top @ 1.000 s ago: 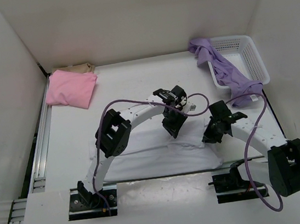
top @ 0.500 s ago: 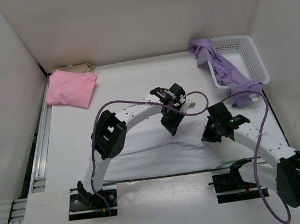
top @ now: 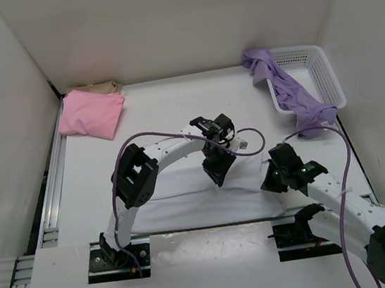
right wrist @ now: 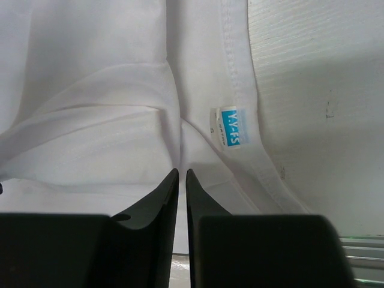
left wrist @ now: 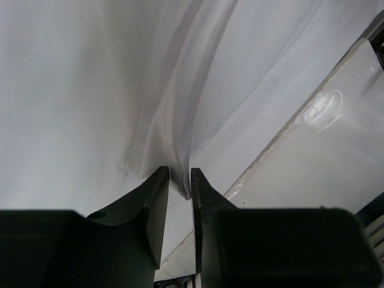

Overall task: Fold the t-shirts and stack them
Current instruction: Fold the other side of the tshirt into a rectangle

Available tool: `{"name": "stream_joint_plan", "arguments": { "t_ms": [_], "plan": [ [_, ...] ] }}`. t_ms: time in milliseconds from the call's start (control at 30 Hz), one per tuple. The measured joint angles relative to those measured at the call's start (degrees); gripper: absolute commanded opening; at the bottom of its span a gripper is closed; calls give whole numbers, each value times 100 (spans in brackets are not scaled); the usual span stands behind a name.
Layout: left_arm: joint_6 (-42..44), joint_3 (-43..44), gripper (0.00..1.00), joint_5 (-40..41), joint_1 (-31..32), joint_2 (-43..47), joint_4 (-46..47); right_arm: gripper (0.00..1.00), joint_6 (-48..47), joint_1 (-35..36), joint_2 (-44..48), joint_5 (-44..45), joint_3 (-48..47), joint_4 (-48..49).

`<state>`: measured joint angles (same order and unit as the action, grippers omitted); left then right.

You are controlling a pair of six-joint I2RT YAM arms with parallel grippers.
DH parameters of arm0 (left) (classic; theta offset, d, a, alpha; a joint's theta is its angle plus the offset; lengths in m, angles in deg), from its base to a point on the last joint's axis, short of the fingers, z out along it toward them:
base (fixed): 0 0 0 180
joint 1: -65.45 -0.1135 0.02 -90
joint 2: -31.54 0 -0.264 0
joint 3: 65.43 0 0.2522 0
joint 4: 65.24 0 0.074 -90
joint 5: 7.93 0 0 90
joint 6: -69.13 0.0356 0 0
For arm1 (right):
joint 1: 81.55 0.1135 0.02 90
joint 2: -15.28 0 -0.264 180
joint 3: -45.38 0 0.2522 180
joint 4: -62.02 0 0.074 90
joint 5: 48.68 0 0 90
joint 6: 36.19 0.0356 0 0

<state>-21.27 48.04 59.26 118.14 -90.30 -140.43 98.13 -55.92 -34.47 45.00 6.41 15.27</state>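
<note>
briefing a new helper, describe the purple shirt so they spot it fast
At the far right corner of the table sits a white mesh basket. The lavender t-shirt hangs crumpled over its left rim, the only purple cloth there.

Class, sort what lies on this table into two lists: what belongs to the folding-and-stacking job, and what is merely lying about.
Belongs to the job: white t-shirt, spread by the arms; pink t-shirt, folded; tan t-shirt behind it; lavender t-shirt, draped over the basket's edge.
Merely lying about: white mesh basket.
</note>
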Motion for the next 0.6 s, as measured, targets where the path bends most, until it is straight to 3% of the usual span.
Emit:
{"name": "stream_joint_plan", "arguments": {
  "t_ms": [300,400,600],
  "plan": [
    [0,-24,48,-378,90,0,-157,35,-138,0,315,120,-74,-68],
    [-2,-210,48,-433,260,2,-157,33,-175,-28,44,90,-315,-7],
    [-7,-614,49,-466,549,2,-271,16,-103,-155,-942,-188,-664,461]
  ]
}}
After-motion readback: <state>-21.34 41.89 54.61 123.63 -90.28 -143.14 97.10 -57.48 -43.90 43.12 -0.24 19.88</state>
